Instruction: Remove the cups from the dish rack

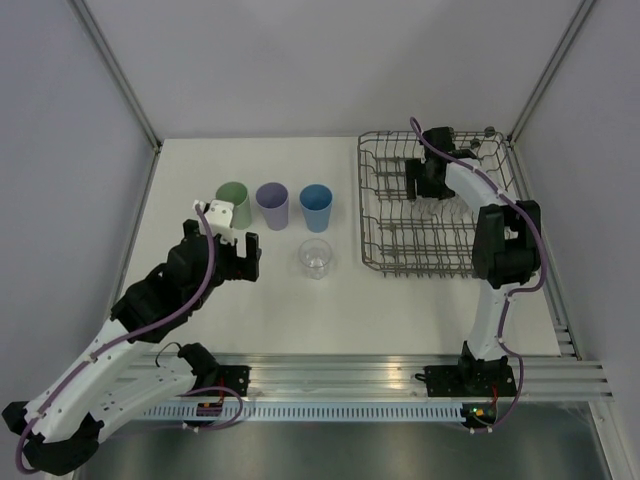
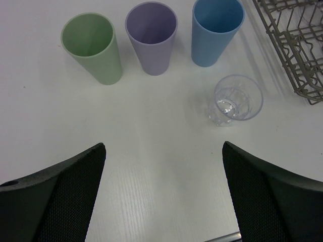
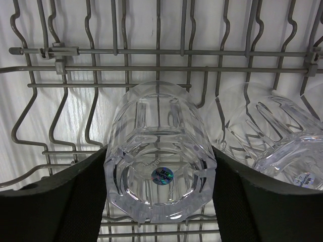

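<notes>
The mint green cup (image 1: 233, 203), the lavender cup (image 1: 272, 205) and the blue cup (image 1: 316, 207) stand upright in a row on the table, with one clear cup (image 1: 316, 257) in front of the blue one. My left gripper (image 1: 240, 255) is open and empty, high over the table short of them (image 2: 162, 146). My right gripper (image 1: 428, 195) is inside the dish rack (image 1: 362, 200). Its jaws press both sides of an upside-down clear cup (image 3: 159, 171). A second clear cup (image 3: 282, 146) lies beside it on the right.
The rack's wire tines (image 3: 151, 52) run close behind and under the gripped cup. The rack's corner (image 2: 298, 55) shows at the right of the left wrist view. An aluminium rail (image 1: 400, 365) runs along the near table edge.
</notes>
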`<act>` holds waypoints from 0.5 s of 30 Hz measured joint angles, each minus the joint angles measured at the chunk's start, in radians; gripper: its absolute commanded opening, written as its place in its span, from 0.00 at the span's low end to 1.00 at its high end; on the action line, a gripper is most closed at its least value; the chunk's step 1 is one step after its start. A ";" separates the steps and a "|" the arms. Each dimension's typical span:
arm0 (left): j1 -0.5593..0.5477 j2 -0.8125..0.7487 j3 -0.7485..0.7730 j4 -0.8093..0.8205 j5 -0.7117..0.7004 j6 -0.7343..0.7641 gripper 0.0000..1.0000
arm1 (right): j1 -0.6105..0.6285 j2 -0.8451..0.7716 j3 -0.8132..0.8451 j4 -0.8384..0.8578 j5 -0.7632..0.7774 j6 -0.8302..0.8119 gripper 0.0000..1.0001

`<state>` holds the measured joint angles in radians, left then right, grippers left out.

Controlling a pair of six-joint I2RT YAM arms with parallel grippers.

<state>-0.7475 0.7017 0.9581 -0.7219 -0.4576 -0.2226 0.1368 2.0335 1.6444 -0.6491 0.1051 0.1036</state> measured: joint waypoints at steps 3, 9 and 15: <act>0.000 0.003 0.000 0.000 0.017 0.004 1.00 | -0.002 0.003 0.001 -0.003 0.000 0.000 0.68; 0.000 0.005 0.000 0.000 0.034 0.006 1.00 | -0.002 0.001 0.007 -0.019 0.004 0.001 0.58; 0.000 0.005 0.001 0.000 0.057 0.006 1.00 | -0.002 -0.057 0.007 -0.048 0.001 0.005 0.56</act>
<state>-0.7475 0.7063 0.9588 -0.7216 -0.4004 -0.2169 0.1345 1.9762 1.6512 -0.6975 0.1062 0.1085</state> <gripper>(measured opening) 0.993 0.738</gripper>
